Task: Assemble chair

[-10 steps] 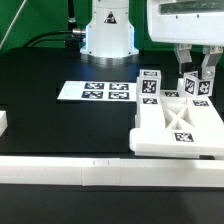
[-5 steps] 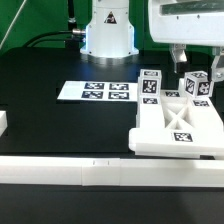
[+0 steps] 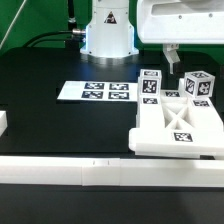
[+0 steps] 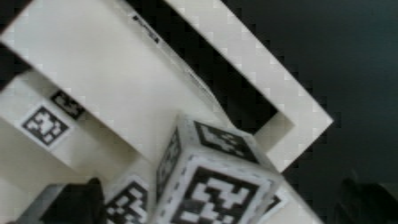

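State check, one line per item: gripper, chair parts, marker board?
gripper: jaws open, holding nothing, above the chair parts
chair: partly assembled, flat frame piece lying on the table
two tagged posts: upright at the frame's far edge
marker board: flat on table, untouched

**Chair parts at the exterior view's right, arm raised above**

Partly built chair on the black bench: flat slab with two tagged posts standing at its far edge. Above the posts, open gripper, holding nothing, only one of the fingers clearly visible. Marker board lying flat near the robot base. Long white rail along the near edge.
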Controlling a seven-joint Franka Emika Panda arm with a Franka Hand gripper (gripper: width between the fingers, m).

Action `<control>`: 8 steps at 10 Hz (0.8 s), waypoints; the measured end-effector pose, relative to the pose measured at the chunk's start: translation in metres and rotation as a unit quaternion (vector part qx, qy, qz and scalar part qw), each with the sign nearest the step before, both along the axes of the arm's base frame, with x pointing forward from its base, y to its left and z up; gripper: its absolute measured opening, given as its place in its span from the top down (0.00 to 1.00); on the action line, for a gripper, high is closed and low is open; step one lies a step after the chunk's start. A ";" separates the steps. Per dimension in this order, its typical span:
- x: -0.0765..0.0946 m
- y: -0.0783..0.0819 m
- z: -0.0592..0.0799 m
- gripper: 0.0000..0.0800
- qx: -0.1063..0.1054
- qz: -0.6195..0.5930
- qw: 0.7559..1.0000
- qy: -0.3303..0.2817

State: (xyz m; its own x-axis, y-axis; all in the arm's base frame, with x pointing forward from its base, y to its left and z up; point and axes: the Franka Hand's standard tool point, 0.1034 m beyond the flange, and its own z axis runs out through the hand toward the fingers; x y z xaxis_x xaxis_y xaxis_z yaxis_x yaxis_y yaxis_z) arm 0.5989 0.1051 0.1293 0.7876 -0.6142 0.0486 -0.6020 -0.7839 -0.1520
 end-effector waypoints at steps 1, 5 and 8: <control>0.000 0.000 0.000 0.19 -0.007 0.042 0.999 -0.004; -0.001 0.002 -0.001 0.19 -0.040 0.174 0.984 -0.011; -0.002 0.001 -0.002 0.19 -0.062 0.276 0.959 -0.015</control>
State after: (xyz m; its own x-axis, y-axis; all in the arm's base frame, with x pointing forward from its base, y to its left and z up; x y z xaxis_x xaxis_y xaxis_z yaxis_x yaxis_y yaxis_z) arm 0.5971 0.1061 0.1277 0.9883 -0.0913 0.1224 -0.0861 -0.9952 -0.0472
